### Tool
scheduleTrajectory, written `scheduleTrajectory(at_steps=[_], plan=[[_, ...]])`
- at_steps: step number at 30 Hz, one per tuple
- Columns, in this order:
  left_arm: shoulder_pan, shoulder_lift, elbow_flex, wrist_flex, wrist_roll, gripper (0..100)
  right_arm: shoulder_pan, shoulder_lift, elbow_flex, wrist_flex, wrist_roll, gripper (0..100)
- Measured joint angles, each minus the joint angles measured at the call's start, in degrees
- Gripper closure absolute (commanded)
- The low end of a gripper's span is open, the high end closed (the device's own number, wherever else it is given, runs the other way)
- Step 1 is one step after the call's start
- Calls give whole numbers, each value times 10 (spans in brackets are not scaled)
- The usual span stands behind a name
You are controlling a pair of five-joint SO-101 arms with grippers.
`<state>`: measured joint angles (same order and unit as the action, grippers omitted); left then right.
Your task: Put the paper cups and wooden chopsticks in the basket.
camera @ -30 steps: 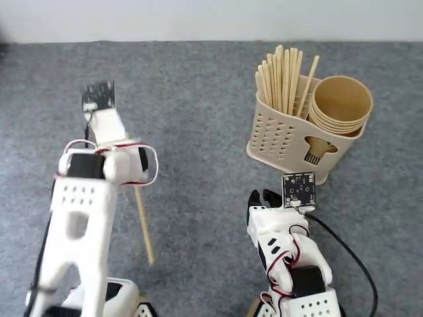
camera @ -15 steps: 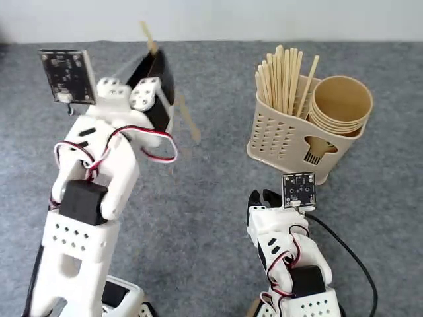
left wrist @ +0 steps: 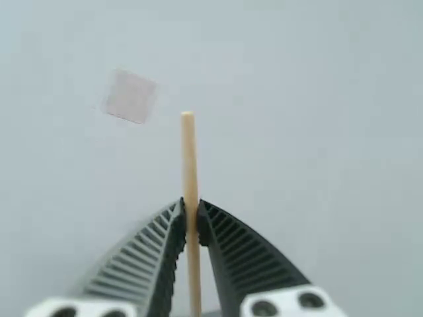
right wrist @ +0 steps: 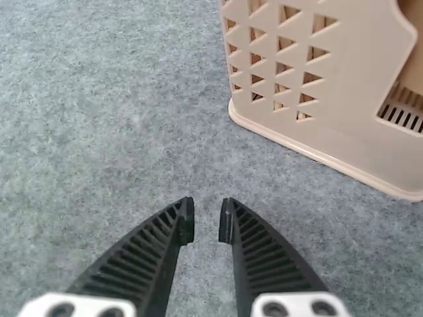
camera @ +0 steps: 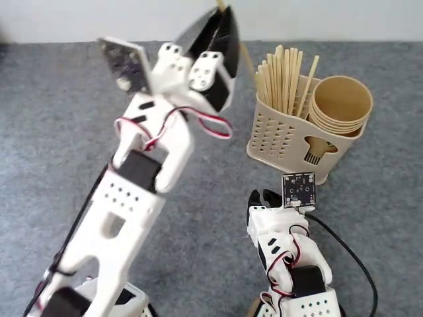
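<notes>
Left arm (camera: 142, 172) stretches up high from the near-left corner of the grey worktop (camera: 53, 99) toward the far wall, wrist tilted over toward the basket. Left claw (camera: 221, 10) is pinching one wooden chopstick (camera: 246, 61): in the left wrist view both ribbed fingers (left wrist: 225, 238) press against the chopstick (left wrist: 190, 158), which runs straight through the claw (left wrist: 190, 205) and pokes well past the tips against a pale wall (left wrist: 297, 99). From the high view the stick slants down out of the claw, lower end just beside the bundle in the basket; can't tell if it's touching. Right arm (camera: 291, 264) sits low at the near edge, right claw (camera: 264, 197) just in front of the basket, above the worktop. Right wrist view: right claw (right wrist: 206, 221) slightly spread, narrow gap between the tips, nothing in it, bare grey worktop (right wrist: 99, 99) underneath, basket wall (right wrist: 344, 86) with triangular holes near and ahead, not touching. Basket (camera: 277, 142) is beige slotted plastic, upright on the worktop at far right, two compartments. Left compartment holds a bundle of wooden chopsticks (camera: 283, 76) standing on end, fanned slightly, one leaning right. Right compartment holds a nested stack of paper cups (camera: 340, 102), mouths up, rims showing above the basket edge.
</notes>
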<state>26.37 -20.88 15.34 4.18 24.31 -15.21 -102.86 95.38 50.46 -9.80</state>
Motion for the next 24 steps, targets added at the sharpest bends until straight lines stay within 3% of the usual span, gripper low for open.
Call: scheduleTrajectory(at_steps=[6,13,24], plan=[[18,91,-64,-3,0,983,0,0,0,0,0,916],[24,125,-70,74,-20,845,0,0,0,0,0,916],[-11,126,-177,151,-25,982,0,0,0,0,0,916]])
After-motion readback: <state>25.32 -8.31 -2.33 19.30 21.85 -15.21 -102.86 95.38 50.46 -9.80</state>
